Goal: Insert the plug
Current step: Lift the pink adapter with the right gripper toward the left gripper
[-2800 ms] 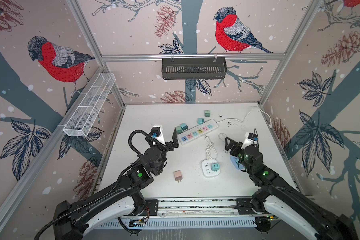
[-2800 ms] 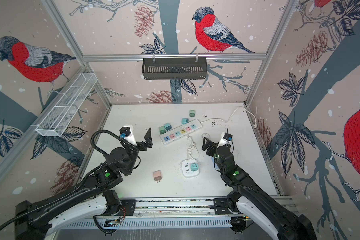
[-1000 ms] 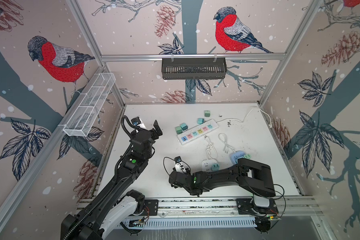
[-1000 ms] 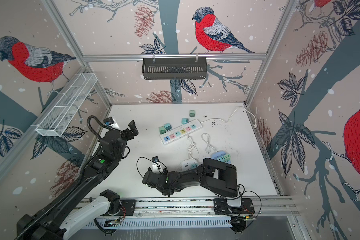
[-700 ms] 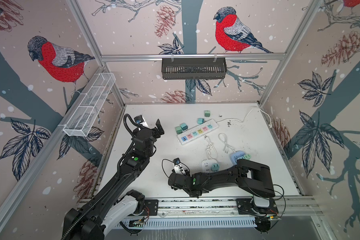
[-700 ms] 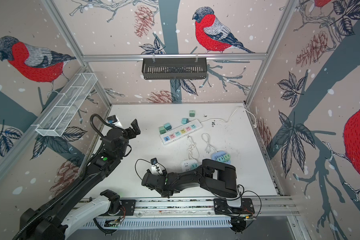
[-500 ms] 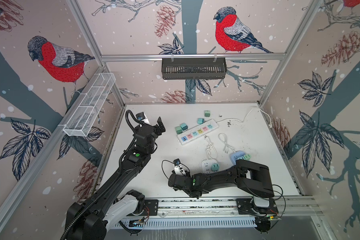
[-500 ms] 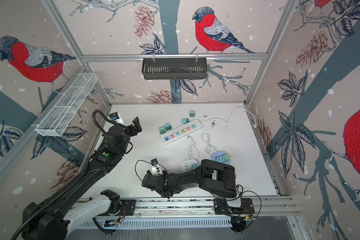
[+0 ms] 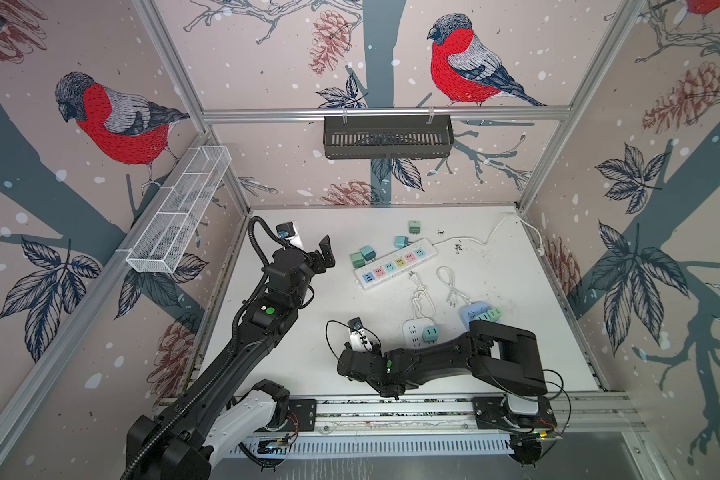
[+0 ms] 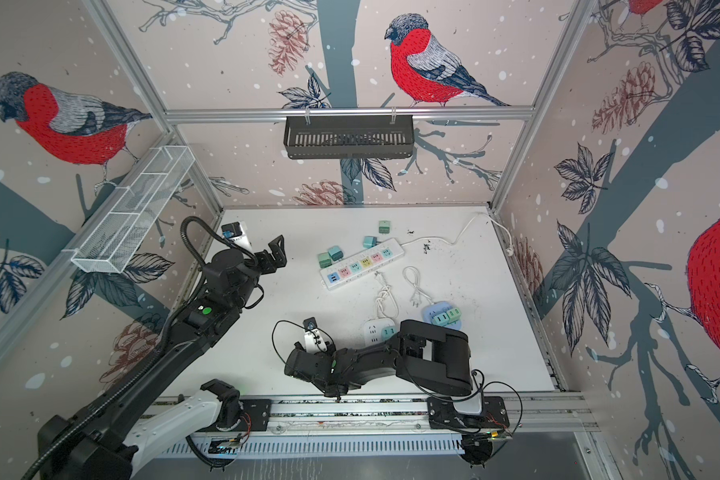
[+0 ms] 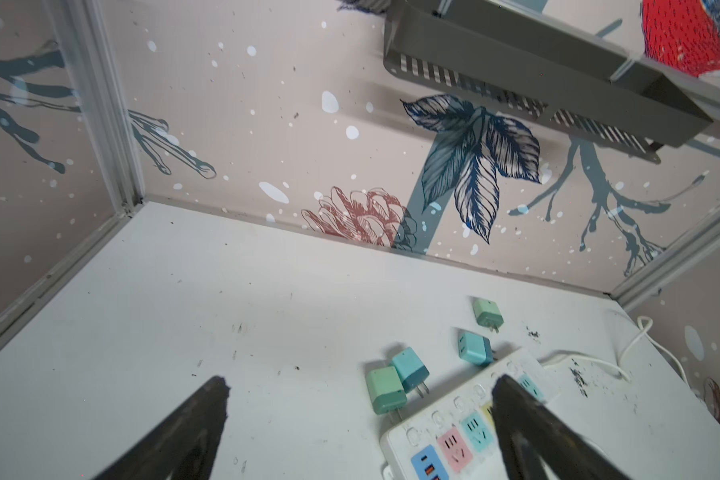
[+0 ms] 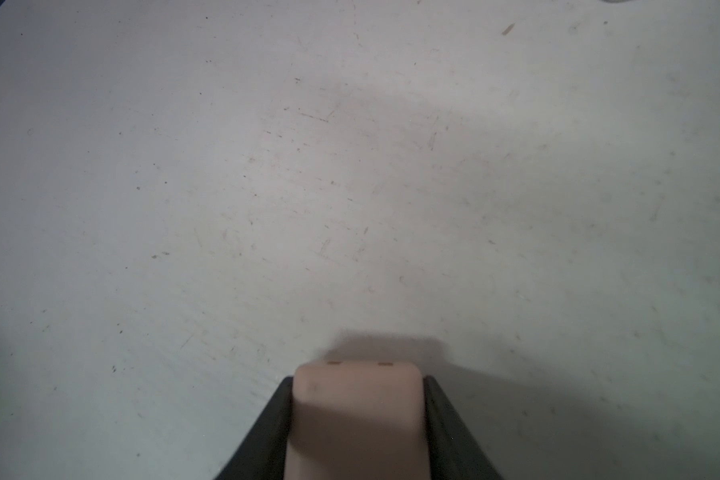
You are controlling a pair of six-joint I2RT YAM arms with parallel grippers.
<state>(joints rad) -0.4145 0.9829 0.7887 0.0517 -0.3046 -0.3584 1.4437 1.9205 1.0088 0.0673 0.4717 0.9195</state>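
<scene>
The right claw [image 12: 358, 380] grips the pink plug [image 12: 356, 415] by its sides, prongs facing the bare worktop [image 12: 350, 166], near the front edge and well apart from the power strip [image 9: 395, 264]. The left claw [image 11: 358, 382] is spread wide and holds nothing, raised near the strip's end beside loose green plugs [image 11: 395, 382].

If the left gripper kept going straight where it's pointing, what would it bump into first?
The left gripper is open, but depth is unclear, so what it would bump into first can't be told.
</scene>
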